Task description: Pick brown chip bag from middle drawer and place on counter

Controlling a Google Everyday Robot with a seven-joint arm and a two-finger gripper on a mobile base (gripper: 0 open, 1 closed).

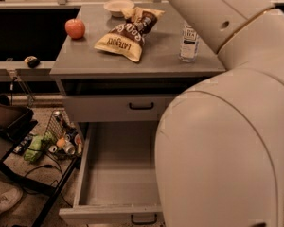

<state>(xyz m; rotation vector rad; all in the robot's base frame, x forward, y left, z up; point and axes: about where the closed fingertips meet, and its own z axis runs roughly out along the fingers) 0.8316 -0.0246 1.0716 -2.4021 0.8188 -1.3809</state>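
Note:
The brown chip bag (128,33) lies flat on the counter (90,60), near its middle, cream "LATE JULY" end toward the front. The middle drawer (114,183) is pulled fully open below and its inside shows nothing in it. The white arm (227,103) fills the right side of the camera view and runs up past the top edge. The gripper is out of view above the frame.
A red apple (75,28) sits at the counter's back left, a pale bowl (118,6) at the back, a clear water bottle (189,42) at the right. The upper drawer front (118,109) is closed. A wire basket of clutter (61,138) stands on the floor left.

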